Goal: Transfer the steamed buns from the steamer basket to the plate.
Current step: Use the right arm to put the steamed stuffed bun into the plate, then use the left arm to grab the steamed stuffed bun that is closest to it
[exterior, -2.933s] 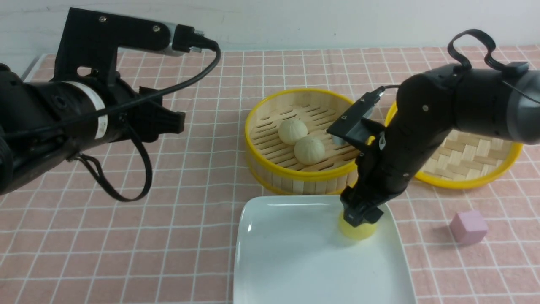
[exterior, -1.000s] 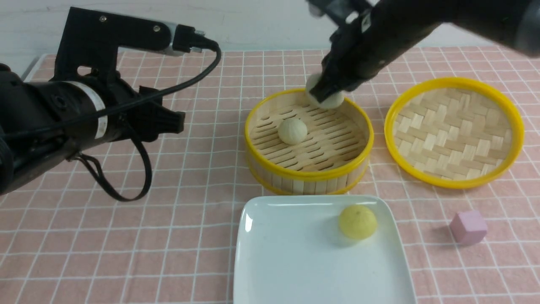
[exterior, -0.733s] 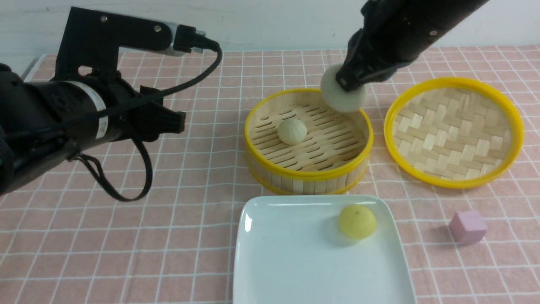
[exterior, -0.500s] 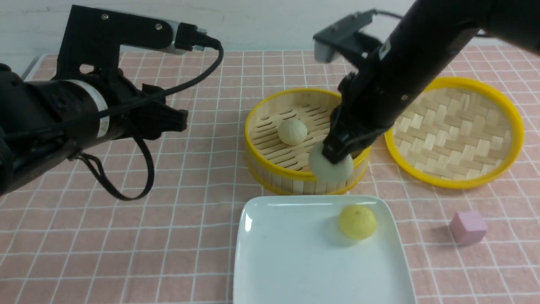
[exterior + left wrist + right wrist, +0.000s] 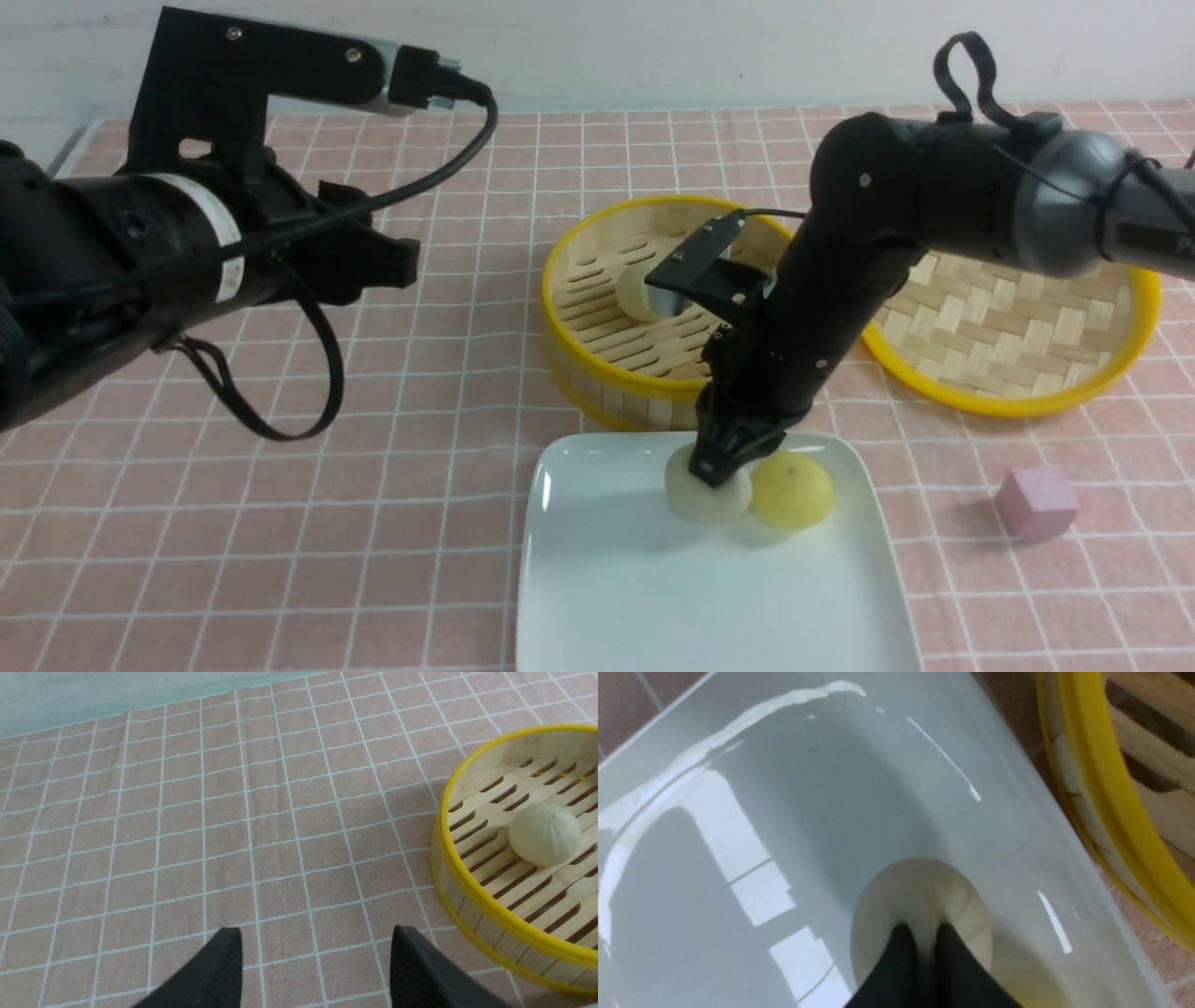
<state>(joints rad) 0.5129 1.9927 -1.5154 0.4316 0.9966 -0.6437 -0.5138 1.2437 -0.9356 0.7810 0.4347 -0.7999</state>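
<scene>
- No word, number or brand can be read anywhere here, not in any of the three views.
- White band (image 5: 220, 245) round the left arm (image 5: 121, 252): a small strip of dark marks, too small to read from where I stand.
- Grey sleeve (image 5: 1064, 201) of the right arm (image 5: 868, 243), at the far right edge: a scrap of pale marking — cut off and too small to read.
- Plate (image 5: 607, 597), steamer basket (image 5: 597, 373), pale bun (image 5: 691, 499) and pink cube (image 5: 1036, 502): plain surfaces, no print that I can make out.
</scene>
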